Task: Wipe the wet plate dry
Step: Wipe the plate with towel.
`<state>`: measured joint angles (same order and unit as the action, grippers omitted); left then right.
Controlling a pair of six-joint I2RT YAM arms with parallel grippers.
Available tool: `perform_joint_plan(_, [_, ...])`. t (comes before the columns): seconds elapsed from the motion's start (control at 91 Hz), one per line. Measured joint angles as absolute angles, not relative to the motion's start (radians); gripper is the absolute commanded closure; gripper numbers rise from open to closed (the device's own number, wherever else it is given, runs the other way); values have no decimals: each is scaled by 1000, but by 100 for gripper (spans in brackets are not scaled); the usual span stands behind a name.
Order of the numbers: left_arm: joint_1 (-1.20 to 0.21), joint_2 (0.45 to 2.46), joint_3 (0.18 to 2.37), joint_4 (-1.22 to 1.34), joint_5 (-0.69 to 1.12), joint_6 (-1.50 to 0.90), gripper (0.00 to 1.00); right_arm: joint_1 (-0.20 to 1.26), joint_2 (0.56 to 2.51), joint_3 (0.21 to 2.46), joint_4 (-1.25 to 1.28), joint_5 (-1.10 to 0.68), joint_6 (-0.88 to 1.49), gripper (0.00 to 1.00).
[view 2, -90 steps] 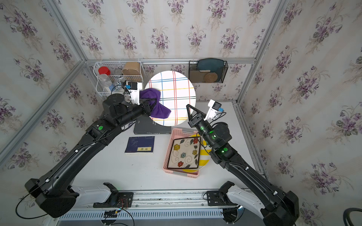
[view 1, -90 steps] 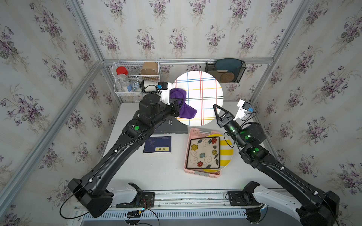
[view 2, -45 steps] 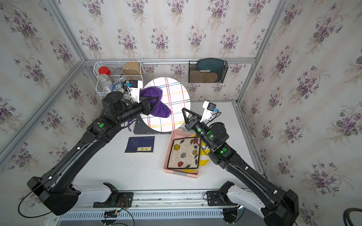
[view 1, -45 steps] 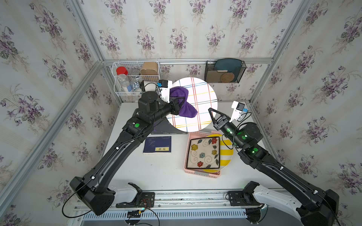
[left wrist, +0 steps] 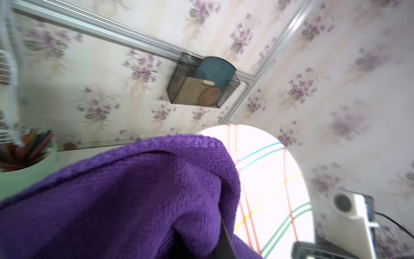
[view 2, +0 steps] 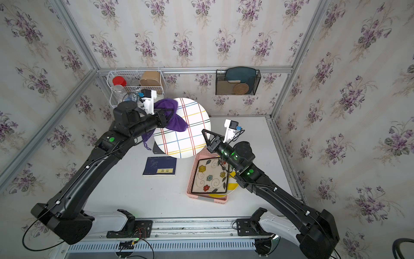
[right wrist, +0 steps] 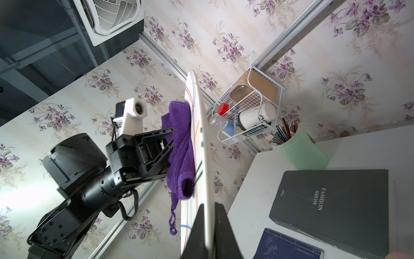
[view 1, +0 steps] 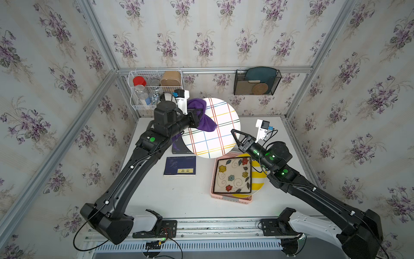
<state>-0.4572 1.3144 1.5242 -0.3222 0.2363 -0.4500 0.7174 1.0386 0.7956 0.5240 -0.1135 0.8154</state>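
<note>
Ceramic, we're guessing: the striped plate [view 1: 215, 143] looks stiff, breakable and slick while wet. It's held aloft, tilted, above the surface [view 1: 190, 197], right jaws pinching its rim. Left jaws clench the soft purple cloth [view 1: 202, 116] against its face, so we'd press gently.

The purple cloth [left wrist: 134, 201], cut off at the edge, hides much of the plate [left wrist: 268, 179].

The plaid plate [view 1: 215, 139] is showing a smooth, glossy white glaze. The purple cloth [left wrist: 134, 190] is looking like coarse, matt knitted fabric. The wire basket [right wrist: 248, 98] is looking like white-coated metal; the black book [right wrist: 331, 201] is showing a matt cover.
</note>
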Motion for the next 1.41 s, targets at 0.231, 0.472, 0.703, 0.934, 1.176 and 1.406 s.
perform_joint_plan(0.231, [-505,1376,1517,-261,434,-447,100,731,1076,815,502,-123,812,100])
perform_joint_plan(0.472, [-566,1344,1409,-258,521,-410,100,558,1039,845,503,-157,846,100])
perform_joint_plan(0.703, [-565,1291,1229,-144,625,-458,100,504,1010,841,491,-137,818,100])
perform_joint_plan(0.934, [-633,1399,1286,-52,743,-559,100,592,1080,804,548,-157,868,100])
perform_joint_plan(1.176, [-409,1279,1270,47,693,-681,100,459,958,739,568,-203,942,100])
perform_joint_plan(1.406, [-255,1322,1170,481,779,-1188,100,239,963,629,888,-338,1239,100])
